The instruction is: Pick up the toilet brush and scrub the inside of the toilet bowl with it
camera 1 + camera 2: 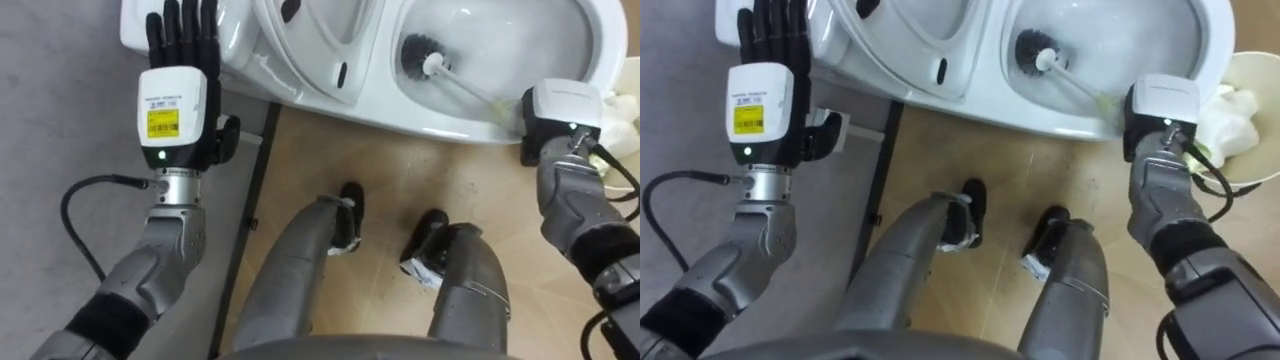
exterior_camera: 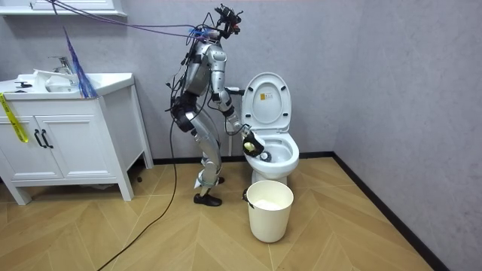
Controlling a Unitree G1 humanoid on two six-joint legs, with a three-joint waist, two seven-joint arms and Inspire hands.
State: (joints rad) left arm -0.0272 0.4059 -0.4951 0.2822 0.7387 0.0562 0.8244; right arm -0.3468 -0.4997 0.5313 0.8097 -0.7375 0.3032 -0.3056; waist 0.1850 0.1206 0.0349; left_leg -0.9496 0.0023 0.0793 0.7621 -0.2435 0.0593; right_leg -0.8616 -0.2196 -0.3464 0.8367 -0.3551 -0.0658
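The white toilet (image 1: 440, 125) stands before me with its seat and lid (image 1: 310, 50) raised. A toilet brush with a dark bristle head (image 1: 418, 52) rests inside the bowl, its pale handle (image 1: 475, 88) slanting back to my right hand (image 1: 560, 110), which is shut on it at the bowl's near rim. My left hand (image 1: 175, 100) is held up open, fingers straight, against the white body left of the raised lid. In the room view I stand bent beside the toilet (image 2: 280, 154), right hand (image 2: 252, 144) at the bowl.
A cream bucket (image 2: 269, 211) stands on the wood floor just in front of the toilet, with something white in it (image 1: 1230, 110). A white vanity cabinet (image 2: 68, 135) with a sink is at the room view's left. Grey walls close in behind and beside the toilet.
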